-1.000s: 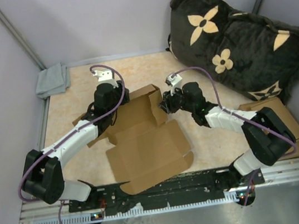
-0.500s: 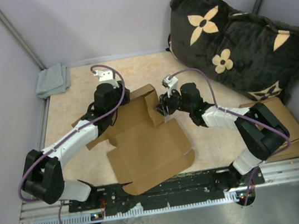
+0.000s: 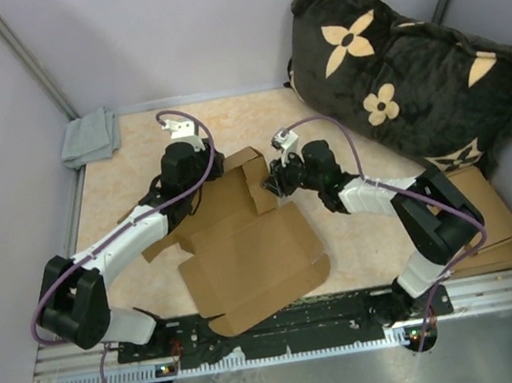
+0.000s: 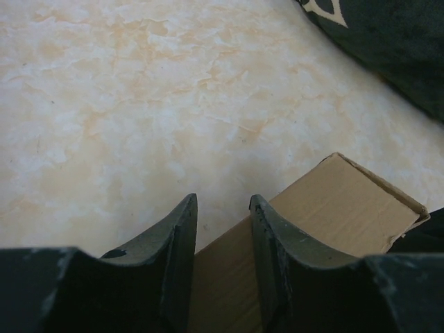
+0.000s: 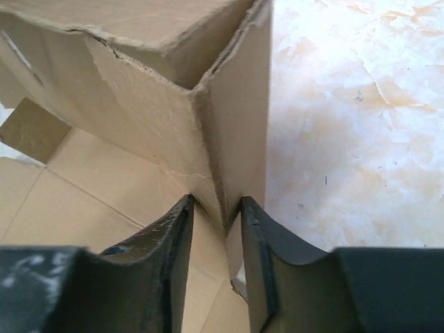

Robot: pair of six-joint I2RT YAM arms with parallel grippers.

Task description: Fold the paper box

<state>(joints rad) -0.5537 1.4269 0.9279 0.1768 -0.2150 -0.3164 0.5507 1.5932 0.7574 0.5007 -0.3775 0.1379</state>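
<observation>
Box (image 3: 246, 251) lies mostly flat on table (image 3: 126, 163), just ahead of the arm bases, far wall raised. Right gripper (image 5: 215, 201) clamps the raised far-right corner flap. Left gripper (image 4: 222, 202) at far wall, fingers apart, cardboard showing in the gap; grip cannot be told. Right side: cardboard stack (image 3: 496, 213), partly hidden by right arm and cushion (image 3: 412, 72). Far left corner: grey cloth (image 3: 91, 137).
</observation>
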